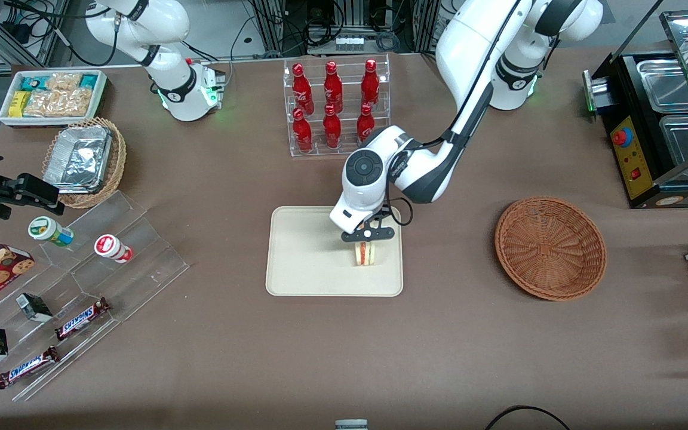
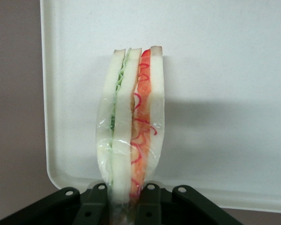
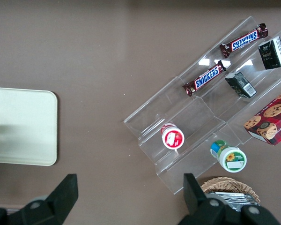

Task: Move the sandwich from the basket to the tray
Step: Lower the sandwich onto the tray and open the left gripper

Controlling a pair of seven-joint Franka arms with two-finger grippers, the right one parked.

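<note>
Gripping the upright sandwich (image 2: 131, 126) between its fingers, the claw (image 1: 367, 237) hangs over the tray (image 1: 296, 263).

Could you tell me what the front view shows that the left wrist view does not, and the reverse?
Only the front view shows the empty basket, the rack of red bottles, and the gripper poised over the tray. Only the left wrist view shows the sandwich's green and red filling layers up close, its end pinched between the fingers. Both show the sandwich standing on edge above the tray, shut in the gripper.
</note>
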